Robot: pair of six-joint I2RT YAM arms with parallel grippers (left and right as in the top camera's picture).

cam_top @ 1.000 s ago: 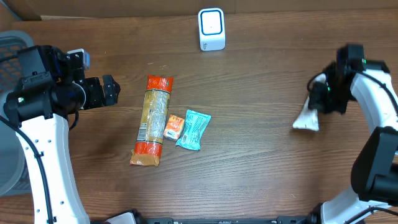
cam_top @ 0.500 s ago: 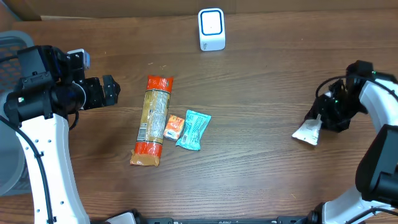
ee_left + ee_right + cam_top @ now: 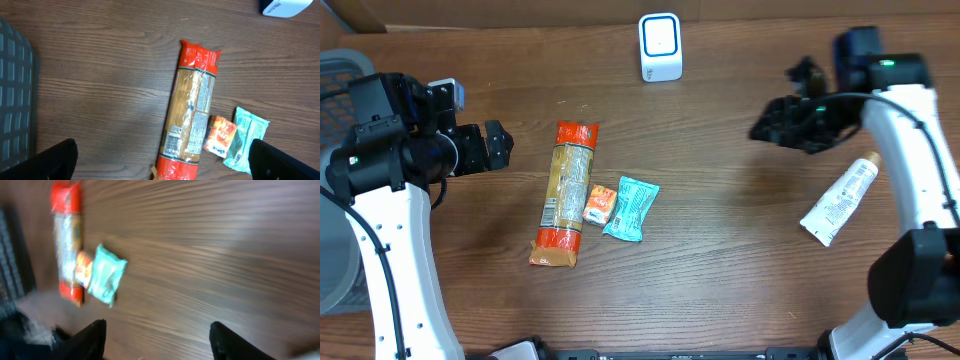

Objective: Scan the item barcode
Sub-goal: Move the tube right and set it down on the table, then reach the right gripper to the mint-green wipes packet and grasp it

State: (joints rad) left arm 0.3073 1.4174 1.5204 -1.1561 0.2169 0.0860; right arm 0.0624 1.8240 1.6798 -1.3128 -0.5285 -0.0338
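Overhead view: the scanner (image 3: 660,46) stands at the far edge of the table (image 3: 720,270). A long pasta packet (image 3: 566,193), an orange sachet (image 3: 600,204) and a teal packet (image 3: 630,208) lie side by side at centre, the sachet touching both neighbours. A white tube (image 3: 839,199) lies apart at the right, beside the right arm. The left gripper (image 3: 492,147) hovers near the pasta packet; the right gripper (image 3: 775,118) hangs between scanner and tube, carrying nothing. Left wrist view: the fingers (image 3: 50,160) are spread wide with nothing held between them, the pasta packet (image 3: 192,115) ahead and a basket (image 3: 15,100) at the left edge. Right wrist view, blurred: the fingers (image 3: 90,340) are parted and empty, facing the three central items. Nothing is at the scanner, so no scan is under way. The tube's separate place suggests it may be finished, though this cannot be confirmed. The central three appear to remain.
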